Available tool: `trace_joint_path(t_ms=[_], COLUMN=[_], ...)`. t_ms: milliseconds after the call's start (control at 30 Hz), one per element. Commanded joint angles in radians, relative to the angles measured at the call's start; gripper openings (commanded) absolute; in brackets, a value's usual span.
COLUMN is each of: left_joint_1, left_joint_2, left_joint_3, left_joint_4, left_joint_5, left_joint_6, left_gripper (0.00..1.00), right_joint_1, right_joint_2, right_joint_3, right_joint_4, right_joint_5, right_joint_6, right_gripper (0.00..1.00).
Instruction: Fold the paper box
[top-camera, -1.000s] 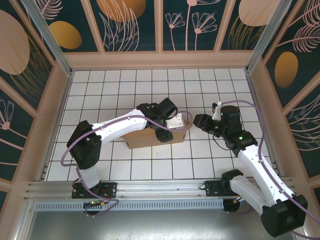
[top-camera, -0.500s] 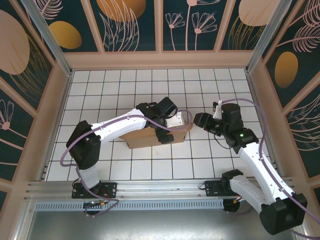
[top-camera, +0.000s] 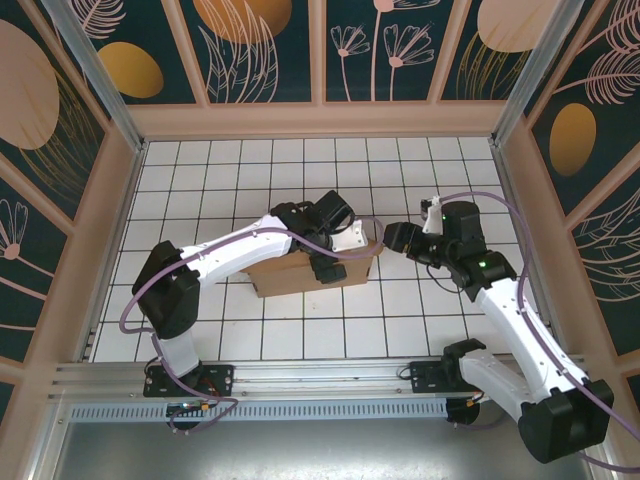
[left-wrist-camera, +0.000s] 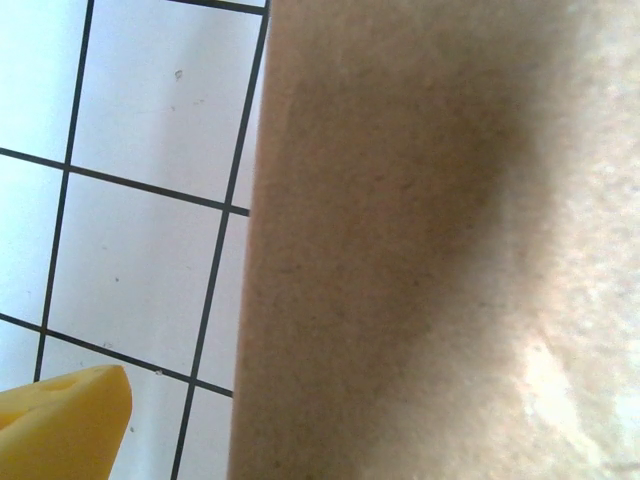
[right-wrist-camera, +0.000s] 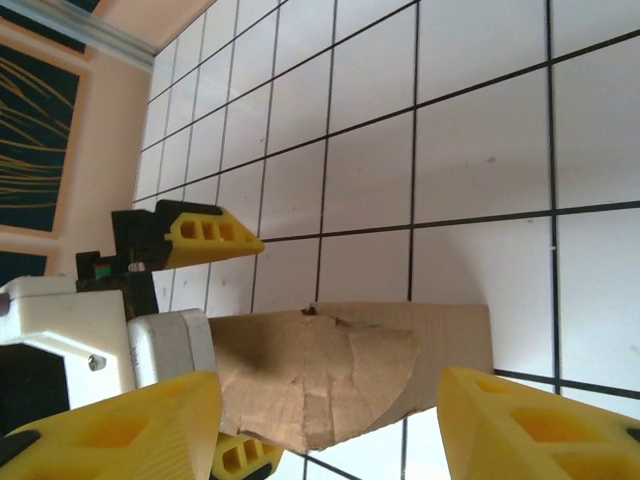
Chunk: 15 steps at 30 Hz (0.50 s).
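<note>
Cardboard sits near the middle of the tiled table (top-camera: 250, 170): the paper box (top-camera: 290, 275) lies there partly folded, with my left arm stretched across it. The left gripper (top-camera: 335, 268) straddles the box's right portion. From the right wrist camera I see one of its yellow fingers (right-wrist-camera: 205, 232) standing clear of the cardboard edge, so I read its jaws as parted and not pinching. The right gripper (top-camera: 393, 238) hovers just beside the box's right end, its own fingers (right-wrist-camera: 120, 430) partly open and holding nothing.
</note>
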Motion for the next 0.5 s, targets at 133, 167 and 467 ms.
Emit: trace_joint_path(t_ms=[133, 167, 467], left_joint_1=[0.022, 0.024, 0.025], left_joint_2=[-0.023, -0.024, -0.028], left_joint_3=[-0.013, -0.014, -0.032], left_joint_4=[-0.001, 0.002, 0.019], left_joint_5=[0.013, 0.014, 0.029], left_joint_6=[0.006, 0.005, 0.013], left_gripper=[0.99, 0.99, 0.99], right_joint_1=[0.069, 0.073, 0.075], right_joint_2=[0.066, 0.071, 0.124], right_joint_3=[-0.056, -0.064, -0.094], right_joint_4=[0.09, 0.099, 0.166], right_joint_5=[-0.083, -0.081, -0.066], right_joint_6=[-0.002, -0.001, 0.015], right_gripper=[0.55, 0.55, 0.55])
